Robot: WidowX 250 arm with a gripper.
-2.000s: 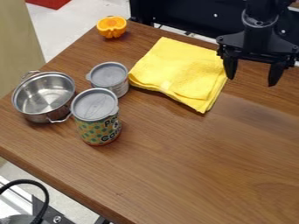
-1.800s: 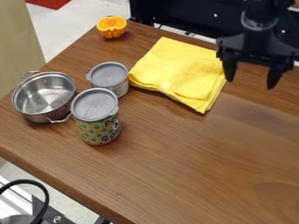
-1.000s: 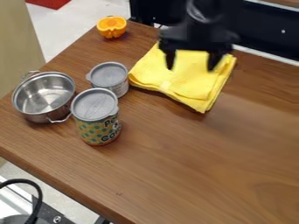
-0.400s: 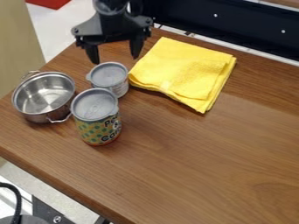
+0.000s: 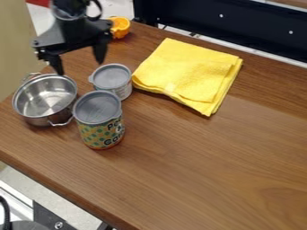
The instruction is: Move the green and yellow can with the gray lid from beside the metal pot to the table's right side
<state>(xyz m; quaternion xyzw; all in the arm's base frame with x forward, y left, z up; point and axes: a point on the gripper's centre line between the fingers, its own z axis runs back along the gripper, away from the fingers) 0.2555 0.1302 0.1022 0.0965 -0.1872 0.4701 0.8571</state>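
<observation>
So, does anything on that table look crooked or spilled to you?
Only the towel beside the small can looks slightly askew: its folded layers don't line up. The big can, small can and pot stand upright, and I see no spill.

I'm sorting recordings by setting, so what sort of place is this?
Most likely a robotics lab or workshop: a black two-finger robot tool hangs over a brown wooden table, where a shiny round metal pot and a folded yellow cloth are set out.

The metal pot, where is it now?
The metal pot stands at the left of the camera view, on the wooden table, just left of the green-dotted can.
</observation>
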